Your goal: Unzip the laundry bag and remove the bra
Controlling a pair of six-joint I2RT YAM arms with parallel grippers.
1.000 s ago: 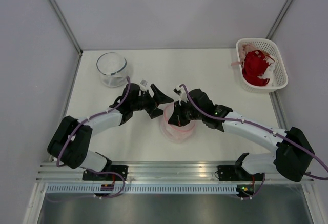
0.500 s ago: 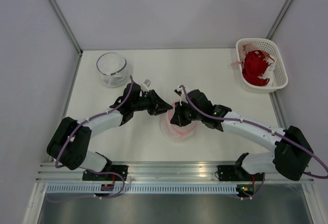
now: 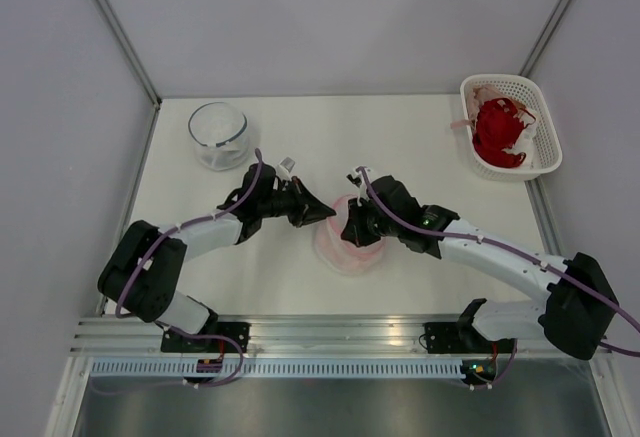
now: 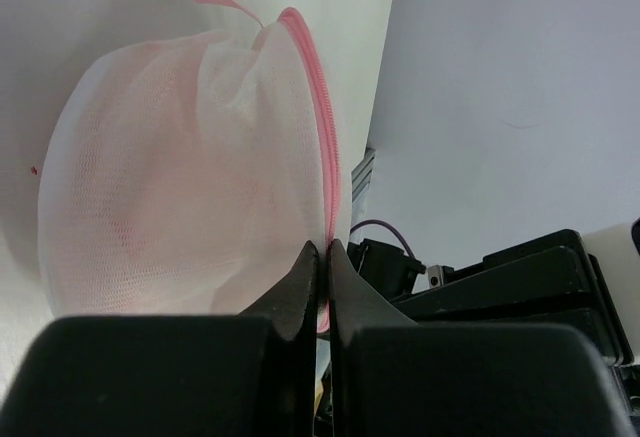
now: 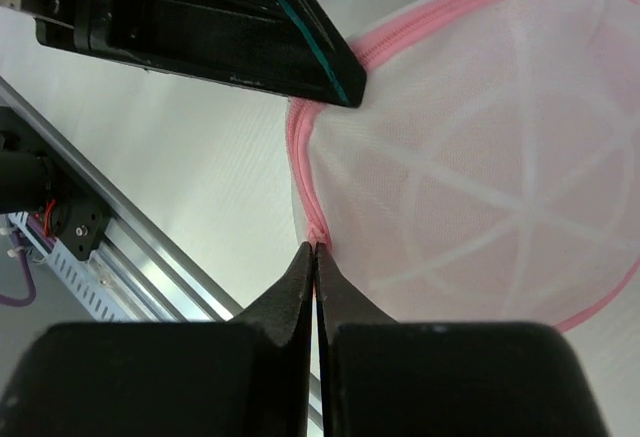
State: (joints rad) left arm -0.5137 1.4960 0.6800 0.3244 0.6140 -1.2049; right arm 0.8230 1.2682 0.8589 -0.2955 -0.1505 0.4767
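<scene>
Laundry bag (image 3: 345, 242): lies on the white counter (image 3: 420, 137). Shows as a round pod of white see-through mesh with a pink rim, bulging and creased in the left wrist view (image 4: 190, 187), with white ribs fanning out under the mesh in the right wrist view (image 5: 480, 157).

Bra (image 4: 170, 207): sits inside the laundry bag. Reads only as a pale pink tint behind the mesh, with no clear outline.

Left claw (image 3: 325, 215): meets the laundry bag at its upper left edge. Pinches the pink rim, tips pressed together with the pink strip running down between them (image 4: 322, 252).

Right claw (image 3: 352, 232): reaches onto the laundry bag from its right side. Closes tip to tip on the pink rim at a fold (image 5: 313, 252), just beside the black finger of the left claw (image 5: 300, 37).

Blue-rimmed mesh bag: stands well apart from the laundry bag, up and to its left.

White lattice basket (image 3: 545, 127): stands far up and to the right of the laundry bag, at the counter's corner. Holds a red garment (image 3: 497, 132).
</scene>
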